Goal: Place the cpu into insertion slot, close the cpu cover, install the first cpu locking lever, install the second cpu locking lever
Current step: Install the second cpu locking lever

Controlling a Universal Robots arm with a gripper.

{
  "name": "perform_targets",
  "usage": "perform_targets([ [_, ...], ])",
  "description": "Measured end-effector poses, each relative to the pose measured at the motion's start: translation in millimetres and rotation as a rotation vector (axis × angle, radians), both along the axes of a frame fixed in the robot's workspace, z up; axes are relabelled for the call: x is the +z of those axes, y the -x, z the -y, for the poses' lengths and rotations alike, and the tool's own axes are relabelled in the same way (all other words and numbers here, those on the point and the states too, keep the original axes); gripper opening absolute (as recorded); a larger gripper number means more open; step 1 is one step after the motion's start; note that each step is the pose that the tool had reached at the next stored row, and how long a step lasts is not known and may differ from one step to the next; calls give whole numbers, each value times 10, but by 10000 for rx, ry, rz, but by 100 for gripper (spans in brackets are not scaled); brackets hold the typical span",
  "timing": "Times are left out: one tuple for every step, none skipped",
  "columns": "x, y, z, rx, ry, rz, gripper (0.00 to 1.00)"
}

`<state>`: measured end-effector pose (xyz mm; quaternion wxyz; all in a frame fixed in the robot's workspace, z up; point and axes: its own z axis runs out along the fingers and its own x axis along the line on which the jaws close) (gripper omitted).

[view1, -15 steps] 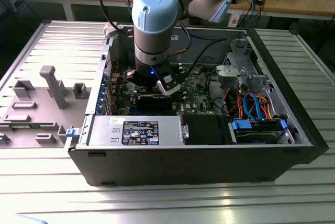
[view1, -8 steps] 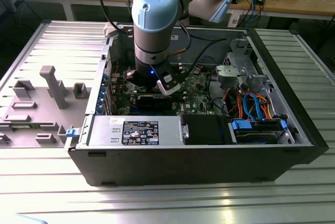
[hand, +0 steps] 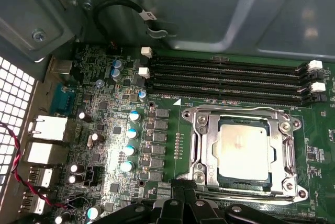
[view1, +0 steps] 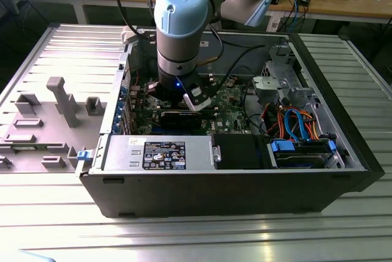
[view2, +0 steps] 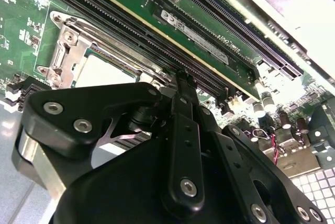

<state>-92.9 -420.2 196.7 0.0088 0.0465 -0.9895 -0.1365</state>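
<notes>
cpu sits in insertion slot, memory slots beside.

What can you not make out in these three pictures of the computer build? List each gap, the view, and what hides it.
- Gripper fingers, open or shut: their own black linkage covers them in both wrist views.
- The cpu and its socket, exterior view: the arm's blue-capped wrist stands in front.
- The cpu's near part, second wrist view: covered by the gripper.
- Locking levers, latched or not: too fine to judge around the cpu cover.
</notes>
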Motion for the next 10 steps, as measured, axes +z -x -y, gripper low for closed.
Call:
perform_targets([
  [0, 0, 0, 0, 0, 0, 11],
  [1, 0, 0, 0, 0, 0, 11],
  [4, -1, -1, 1, 0, 1, 11],
  [9, -1, -4, 2, 2, 2, 11],
  [13, 0, -10, 0, 17, 4, 11],
  [16, -1, -18, 1, 40, 3, 11],
  [19, -1, -27, 1, 71, 3, 11],
  [22, -1, -32, 0, 103, 3, 11],
  [26, 0, -37, 0, 146, 1, 11],
  [27, 0, -41, 0, 168, 1, 11],
])
